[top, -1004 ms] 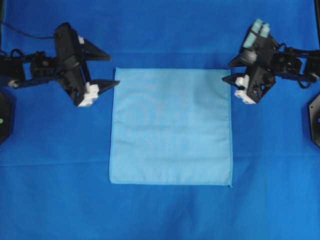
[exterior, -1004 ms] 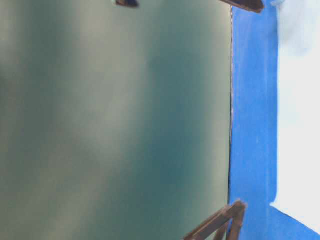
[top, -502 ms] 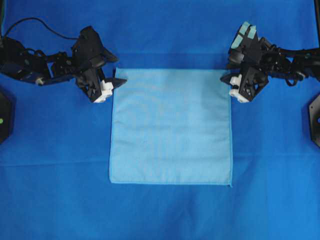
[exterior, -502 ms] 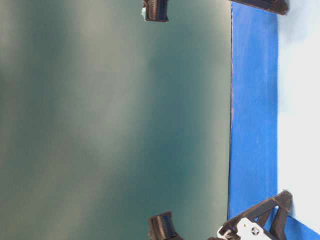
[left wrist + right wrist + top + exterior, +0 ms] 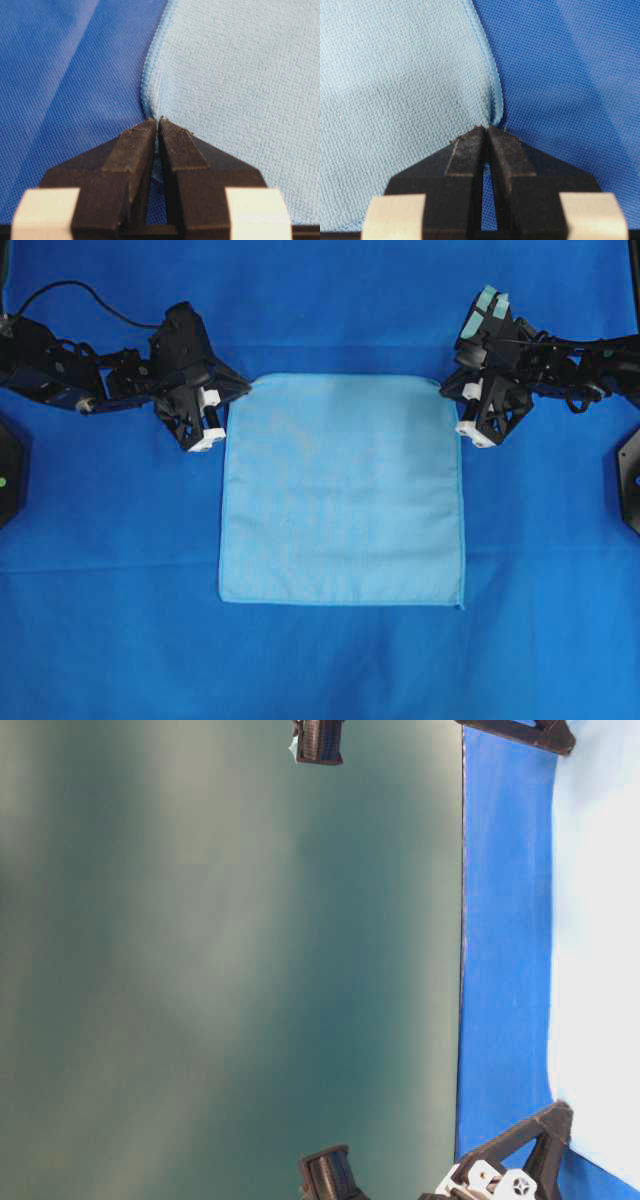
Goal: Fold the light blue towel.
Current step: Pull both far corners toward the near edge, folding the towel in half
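Both claws have just snapped closed — the left claw (image 5: 158, 122) and right claw (image 5: 486, 129) each pinch a far corner of the light blue towel (image 5: 342, 490), which lies flat on the blue-covered surface (image 5: 330, 660) — ready, likely, for the folding lift.

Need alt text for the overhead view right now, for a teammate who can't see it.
The light blue towel lies flat on the blue table covering, with the left gripper and right gripper each shut on one of its far corners. Both corners are drawn slightly inward.
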`<action>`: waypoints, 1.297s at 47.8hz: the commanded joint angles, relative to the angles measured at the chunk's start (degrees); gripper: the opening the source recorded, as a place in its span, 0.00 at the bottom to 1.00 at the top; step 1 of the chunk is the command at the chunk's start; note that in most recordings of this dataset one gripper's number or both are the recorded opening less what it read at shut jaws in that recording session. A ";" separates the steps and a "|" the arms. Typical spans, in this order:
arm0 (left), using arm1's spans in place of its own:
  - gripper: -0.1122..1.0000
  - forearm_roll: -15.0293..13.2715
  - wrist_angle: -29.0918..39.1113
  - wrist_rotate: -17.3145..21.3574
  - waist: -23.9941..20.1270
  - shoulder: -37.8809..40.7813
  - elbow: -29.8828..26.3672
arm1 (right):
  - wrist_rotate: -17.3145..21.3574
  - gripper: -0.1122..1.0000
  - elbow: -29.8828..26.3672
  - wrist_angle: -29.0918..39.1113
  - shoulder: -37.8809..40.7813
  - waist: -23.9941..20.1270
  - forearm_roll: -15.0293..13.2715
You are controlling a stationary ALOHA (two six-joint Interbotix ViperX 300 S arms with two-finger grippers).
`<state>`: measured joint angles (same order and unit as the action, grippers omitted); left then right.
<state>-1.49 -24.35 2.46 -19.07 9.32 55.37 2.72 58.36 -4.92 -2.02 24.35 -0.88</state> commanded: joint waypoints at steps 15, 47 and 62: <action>0.12 0.09 8.26 0.35 0.70 -10.11 -1.05 | -0.09 0.13 -1.23 5.01 -7.73 0.18 -0.09; 0.12 0.09 14.50 1.76 6.59 -16.26 -0.88 | 2.29 0.13 -0.44 11.16 -14.94 -4.66 1.76; 0.12 0.00 17.31 0.35 18.11 -15.12 -1.05 | 12.92 0.13 0.35 14.41 -15.03 -17.84 2.20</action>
<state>-1.49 -7.21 3.16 -3.34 -5.80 54.84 13.54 58.97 9.40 -16.26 9.32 1.14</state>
